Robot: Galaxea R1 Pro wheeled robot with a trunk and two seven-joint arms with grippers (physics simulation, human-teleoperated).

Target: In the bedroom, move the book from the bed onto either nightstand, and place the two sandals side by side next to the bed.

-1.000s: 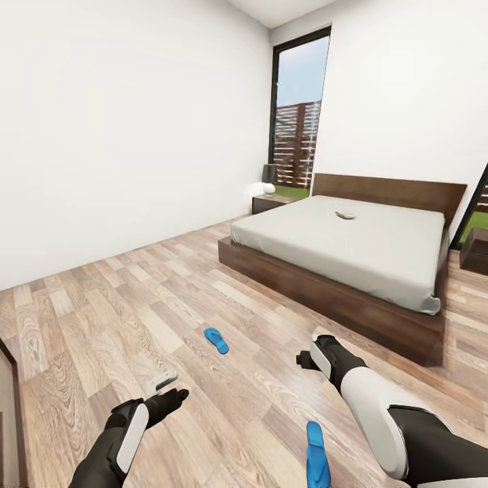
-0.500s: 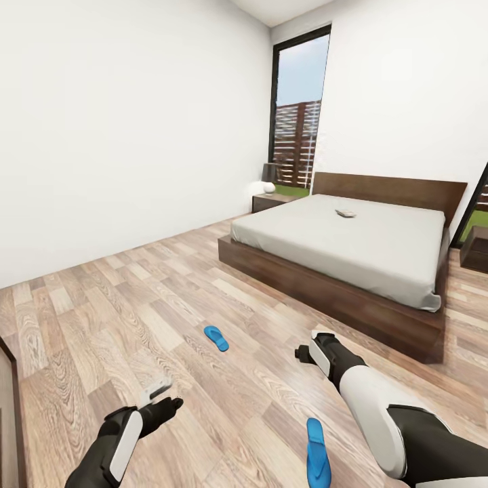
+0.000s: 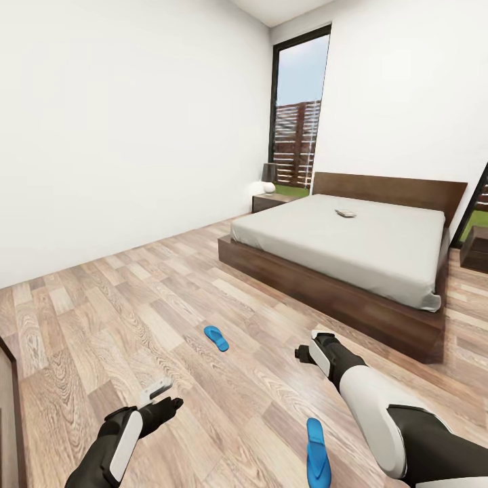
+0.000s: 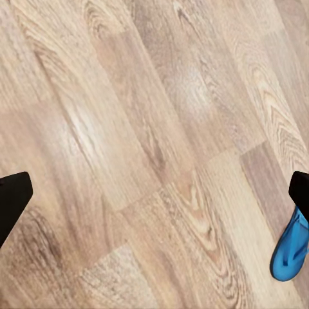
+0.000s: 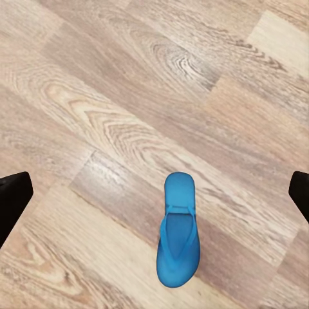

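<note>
Spanning the bedroom, wood-plank floor [image 3: 135, 298] with 2 sandals [image 3: 216, 338] apart, left claw [image 4: 154, 199] and right claw [image 5: 154, 193] both spread.

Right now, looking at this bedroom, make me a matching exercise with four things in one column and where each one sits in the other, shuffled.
Things:
1. book
2. nearer sandal
3. farther sandal
4. nightstand

Places:
A. on the floor out in front, between the two arms
B. on the mattress near the headboard
C. beside the bed under the window
D. on the floor just below the right arm

Pairs: 1-B, 2-D, 3-A, 4-C
</note>
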